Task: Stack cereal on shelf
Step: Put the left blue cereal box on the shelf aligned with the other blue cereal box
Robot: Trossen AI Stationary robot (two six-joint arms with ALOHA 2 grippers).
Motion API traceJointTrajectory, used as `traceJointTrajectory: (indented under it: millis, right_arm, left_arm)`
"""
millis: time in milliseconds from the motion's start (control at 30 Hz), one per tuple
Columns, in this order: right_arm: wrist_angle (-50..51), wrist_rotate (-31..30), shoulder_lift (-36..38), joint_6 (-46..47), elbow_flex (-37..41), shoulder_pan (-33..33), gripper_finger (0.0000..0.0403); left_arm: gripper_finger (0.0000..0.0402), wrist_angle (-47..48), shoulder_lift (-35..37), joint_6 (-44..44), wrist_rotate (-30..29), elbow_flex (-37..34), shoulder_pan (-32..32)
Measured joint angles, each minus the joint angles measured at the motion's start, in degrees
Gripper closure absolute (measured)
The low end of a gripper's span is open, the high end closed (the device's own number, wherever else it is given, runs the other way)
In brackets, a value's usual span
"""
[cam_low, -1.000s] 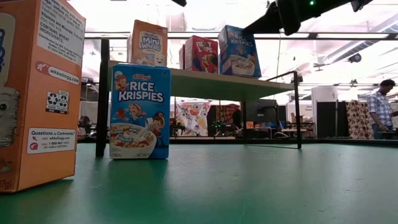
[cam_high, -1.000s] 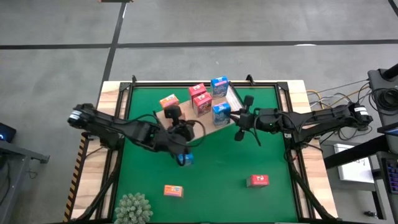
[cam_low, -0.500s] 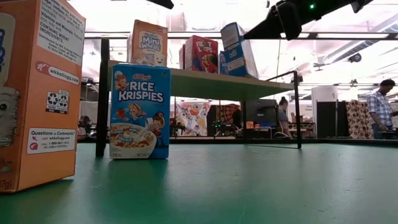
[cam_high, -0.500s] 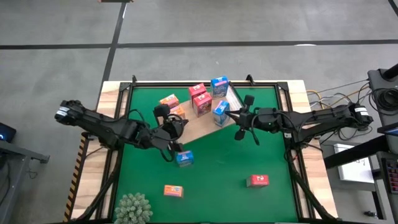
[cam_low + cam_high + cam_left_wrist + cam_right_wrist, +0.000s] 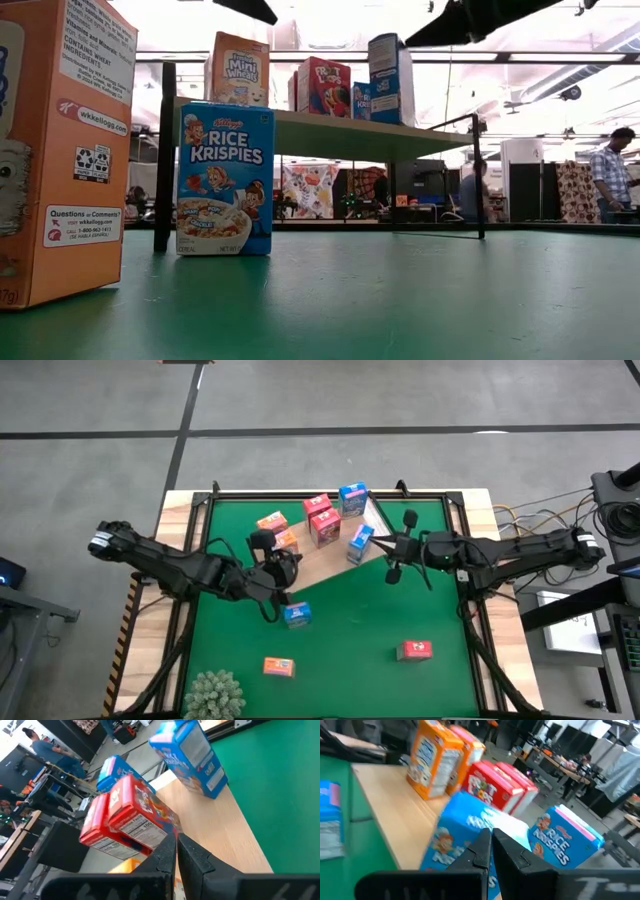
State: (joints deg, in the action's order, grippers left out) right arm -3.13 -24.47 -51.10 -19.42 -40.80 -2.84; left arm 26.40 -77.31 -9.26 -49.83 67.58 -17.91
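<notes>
Desk (image 5: 350, 630) carries the shelf (image 5: 320, 565) along its far side, and six of the nine cereal boxes stand on that board. Three wait on the green below the shelf: a blue box (image 5: 296, 615) just in front of its left half, an orange box (image 5: 279, 666) farther out, and a red box (image 5: 414, 650) well out beyond its right end.

The right arm has drawn back a little from the shelf's right end over the last second. The left arm has moved only a little and still hangs over the shelf's left half.

The clearest change is the end blue box (image 5: 360, 543) at the shelf's right end. A second ago it faced the low camera broadside. Now it shows its narrow side there and stands tall (image 5: 388, 66), so it has been swung round on the board. That reads as tidying the row rather than adding a box, so three boxes are left to place.

The right claw (image 5: 380, 545) has its fingers pressed together on nothing. It points at the end blue box from close by, and whether it touches the box I cannot tell.

The left claw (image 5: 288, 560) is likewise closed and empty. It is aimed at the pair of red boxes (image 5: 125, 815) in the middle of the shelf.
</notes>
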Motion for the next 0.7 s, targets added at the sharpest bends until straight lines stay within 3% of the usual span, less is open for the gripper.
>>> traceJointTrajectory:
  millis: [400, 700]
  right_arm:
    - [0.2, 0.9, 1.0, 0.5, -3.6, -8.6, 0.0394]
    - [17.4, 0.9, -3.7, 7.2, -14.4, -9.5, 0.0394]
  left_arm:
    - [0.0402, -4.8, 1.6, -4.7, 7.1, -6.0, 0.0]
    - [0.0402, -8.9, 5.8, -9.0, 15.9, -8.3, 0.0]
